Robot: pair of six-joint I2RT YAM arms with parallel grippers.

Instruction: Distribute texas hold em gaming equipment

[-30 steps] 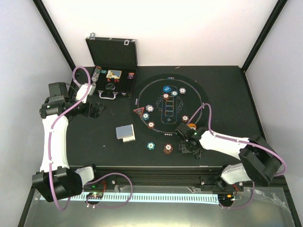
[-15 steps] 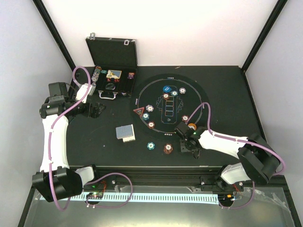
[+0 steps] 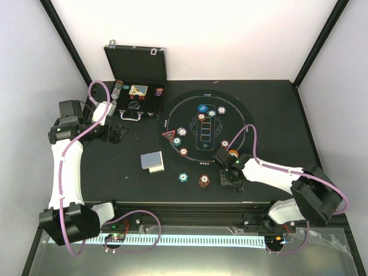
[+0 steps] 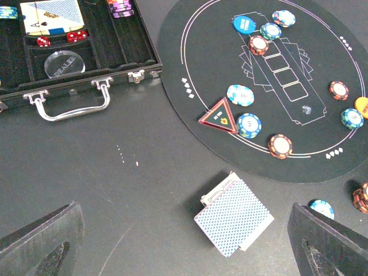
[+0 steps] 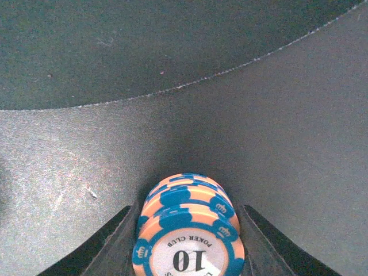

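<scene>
My right gripper [image 5: 188,241] is shut on a short stack of orange-and-blue chips [image 5: 190,218] marked 10, low over the table with the mat's edge ahead. In the top view the right gripper [image 3: 226,157] is at the round mat's near right rim, and a separate orange disc on the mat shows beside it. My left gripper [image 4: 184,247] is open and empty, above the table to the left of the blue-backed deck of cards [image 4: 234,217], which also shows in the top view [image 3: 152,161]. The red triangle marker [image 4: 218,115] and several chips lie on the mat [image 4: 190,63].
The open black case [image 4: 75,63] with dealer button, dice and chips stands at the far left [image 3: 137,86]. A teal chip [image 3: 183,177] and a red-brown chip stack [image 3: 204,181] sit on the table in front of the mat. A blue disc [image 4: 244,24] lies at the mat's far side.
My right arm has shifted very slightly near the mat's rim with the chips still held. The left arm and the other things have not moved.
</scene>
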